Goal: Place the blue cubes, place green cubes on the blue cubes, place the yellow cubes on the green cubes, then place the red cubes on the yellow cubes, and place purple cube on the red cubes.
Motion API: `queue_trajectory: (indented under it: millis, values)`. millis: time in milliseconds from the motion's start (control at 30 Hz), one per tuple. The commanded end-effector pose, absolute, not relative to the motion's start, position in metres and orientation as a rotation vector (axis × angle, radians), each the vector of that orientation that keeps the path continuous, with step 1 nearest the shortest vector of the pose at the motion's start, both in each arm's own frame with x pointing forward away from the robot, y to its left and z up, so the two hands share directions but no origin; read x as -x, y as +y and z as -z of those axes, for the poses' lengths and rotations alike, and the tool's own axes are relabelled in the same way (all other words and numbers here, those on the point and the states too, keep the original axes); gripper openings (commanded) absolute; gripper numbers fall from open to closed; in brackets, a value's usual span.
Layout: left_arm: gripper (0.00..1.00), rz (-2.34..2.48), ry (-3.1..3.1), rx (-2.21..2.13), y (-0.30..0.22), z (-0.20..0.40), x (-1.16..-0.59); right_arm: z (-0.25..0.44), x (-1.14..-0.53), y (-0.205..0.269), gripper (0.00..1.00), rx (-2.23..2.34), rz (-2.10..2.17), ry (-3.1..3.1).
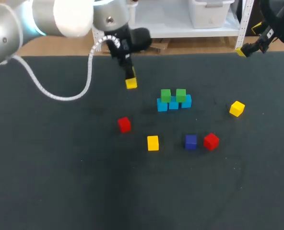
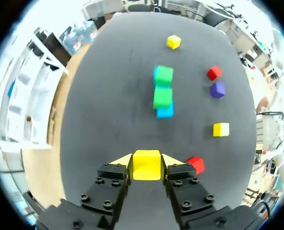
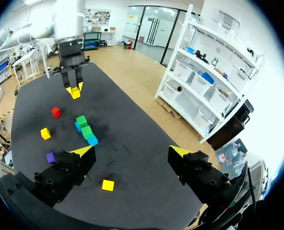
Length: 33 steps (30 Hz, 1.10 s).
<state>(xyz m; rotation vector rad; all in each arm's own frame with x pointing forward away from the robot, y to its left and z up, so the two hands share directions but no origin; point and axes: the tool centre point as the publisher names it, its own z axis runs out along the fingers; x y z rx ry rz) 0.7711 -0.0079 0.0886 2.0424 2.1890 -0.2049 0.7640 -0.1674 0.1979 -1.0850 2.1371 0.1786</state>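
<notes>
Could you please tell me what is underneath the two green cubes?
A row of blue cubes, apparently three, lies under the green cubes, which rest on top. The blue cubes' tops are mostly covered, so exactly how the green ones sit on them cannot be seen.

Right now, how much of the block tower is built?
Done: the blue blocks sit in a row with two green blocks on top. In hand: the left pincer grips a yellow block. Left to do: stack that one, then the other yellow blocks, the red blocks and the purple block, all loose on the table.
</notes>
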Motion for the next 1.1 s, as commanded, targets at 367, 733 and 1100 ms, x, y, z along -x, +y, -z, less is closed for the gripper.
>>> queue_trajectory:
  millis: [367,733,1100]
  values:
    - [0.0,0.08,2.027,-2.146,-0.071,-0.09,-0.761,-0.198,-0.764,-0.167,1.0,1.085,-0.179,2.137]
    - [0.0,0.114,2.008,-2.201,-0.112,-0.089,-0.759,-0.198,-0.764,-0.167,1.0,1.085,-0.179,2.137]
    - [0.0,0.139,2.053,-2.191,-0.126,-0.077,-0.766,-0.198,-0.764,-0.167,1.0,1.085,-0.179,2.137]
